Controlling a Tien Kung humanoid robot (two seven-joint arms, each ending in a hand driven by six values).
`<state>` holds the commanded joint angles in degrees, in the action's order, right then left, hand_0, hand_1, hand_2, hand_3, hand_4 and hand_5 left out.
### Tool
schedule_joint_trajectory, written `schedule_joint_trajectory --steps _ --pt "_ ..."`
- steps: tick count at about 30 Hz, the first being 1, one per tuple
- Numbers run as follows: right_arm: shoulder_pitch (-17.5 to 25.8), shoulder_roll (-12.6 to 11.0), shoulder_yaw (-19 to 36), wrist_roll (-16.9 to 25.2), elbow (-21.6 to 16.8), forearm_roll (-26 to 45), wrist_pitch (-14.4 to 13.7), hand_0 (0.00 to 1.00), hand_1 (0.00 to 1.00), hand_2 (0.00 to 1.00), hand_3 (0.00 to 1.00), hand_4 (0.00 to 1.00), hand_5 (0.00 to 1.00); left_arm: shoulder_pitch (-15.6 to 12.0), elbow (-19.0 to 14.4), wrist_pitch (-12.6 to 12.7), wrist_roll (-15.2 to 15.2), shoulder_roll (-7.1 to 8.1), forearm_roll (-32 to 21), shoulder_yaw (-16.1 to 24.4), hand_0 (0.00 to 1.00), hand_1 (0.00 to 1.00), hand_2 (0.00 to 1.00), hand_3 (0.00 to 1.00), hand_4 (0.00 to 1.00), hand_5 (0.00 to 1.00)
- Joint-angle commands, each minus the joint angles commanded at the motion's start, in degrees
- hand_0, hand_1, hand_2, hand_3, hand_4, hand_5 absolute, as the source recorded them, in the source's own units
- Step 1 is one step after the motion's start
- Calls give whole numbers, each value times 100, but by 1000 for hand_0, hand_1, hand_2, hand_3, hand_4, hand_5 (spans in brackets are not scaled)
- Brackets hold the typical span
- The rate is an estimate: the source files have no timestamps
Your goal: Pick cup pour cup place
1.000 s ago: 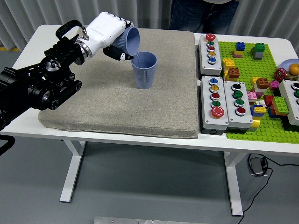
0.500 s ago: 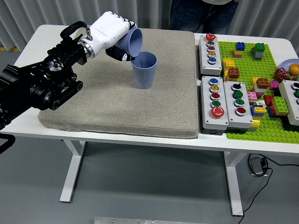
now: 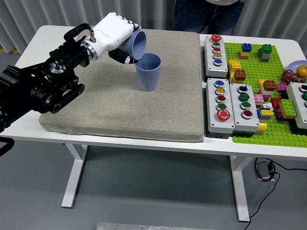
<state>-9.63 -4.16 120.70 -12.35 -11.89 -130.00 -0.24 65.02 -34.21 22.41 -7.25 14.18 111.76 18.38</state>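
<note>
My left hand [image 3: 116, 37], white with black fingertips, is shut on a blue ribbed cup [image 3: 136, 44]. That cup is tipped on its side with its mouth facing right and down, over the rim of a second blue ribbed cup [image 3: 148, 72]. The second cup stands upright on the grey mat [image 3: 120, 110]. The lower lip of the tilted cup is level with the standing cup's left rim. My black left arm comes in from the left edge. The right arm does not show.
Right of the mat stand three grey button boxes [image 3: 215, 49] [image 3: 220, 105] [image 3: 244, 101]. Further right lies a green baseplate [image 3: 259, 81] with several coloured bricks. A person [image 3: 208, 14] stands at the table's far side.
My left hand has shifted a little right with the tilted cup, bringing its mouth closer over the standing cup. The standing cup has not moved.
</note>
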Motion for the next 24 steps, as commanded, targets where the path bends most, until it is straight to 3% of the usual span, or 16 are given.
schedule_joint_trajectory --steps 11,24 --pt "14 -2 7 -3 -2 0 3 692 662 602 598 2 249 53 -17 -6 41 6 25 -216 477 473 528 533 811 285" --pt "8 -3 20 -3 -2 0 5 692 662 602 598 2 247 85 -45 -7 35 15 45 -149 477 473 527 533 810 282"
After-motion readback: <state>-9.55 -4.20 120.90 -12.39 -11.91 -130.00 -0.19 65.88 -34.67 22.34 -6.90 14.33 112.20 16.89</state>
